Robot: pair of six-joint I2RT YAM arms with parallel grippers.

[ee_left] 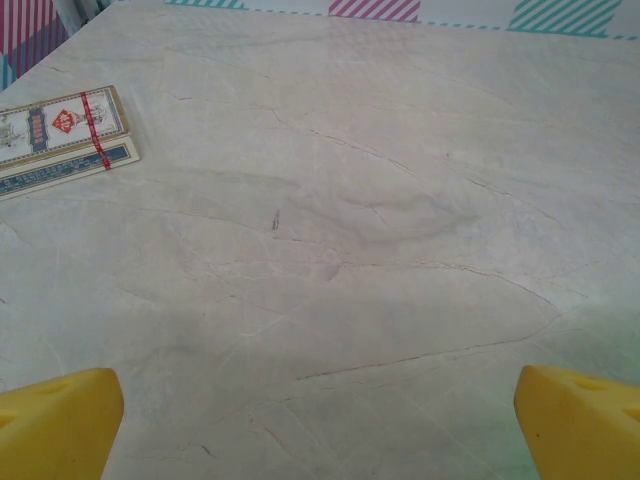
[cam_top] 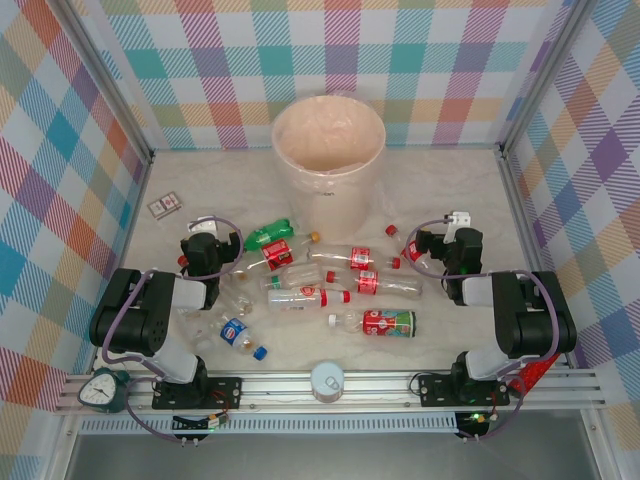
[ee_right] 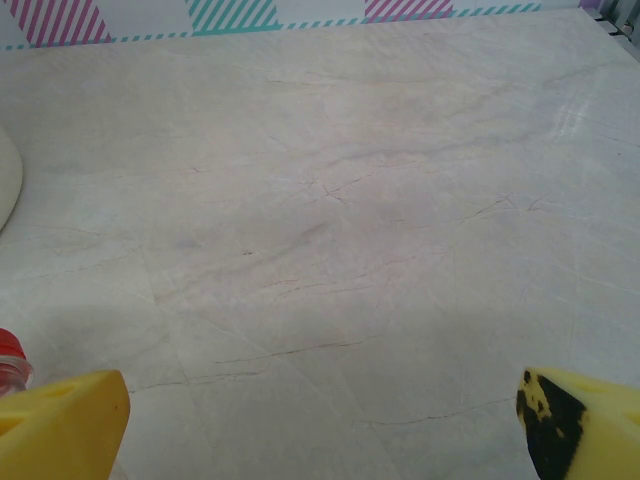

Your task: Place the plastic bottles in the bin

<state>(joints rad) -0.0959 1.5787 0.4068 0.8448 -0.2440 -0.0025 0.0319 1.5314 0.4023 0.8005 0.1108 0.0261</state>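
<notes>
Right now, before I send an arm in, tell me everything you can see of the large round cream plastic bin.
The large round cream-pink plastic bin stands upright on the pale table, back middle, before the plaid rear wall. Thick rolled rim, smooth walls narrowing slightly downward, open mouth, no lid. What shows inside looks empty. A green plastic bottle lies close by its base; contact cannot be judged.

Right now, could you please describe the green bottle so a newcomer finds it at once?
Find the big cream bin at the back of the table. Just in front of it, slightly left, lies the green bottle on its side. Its neighbours are clear with red labels; it alone is green.
</notes>
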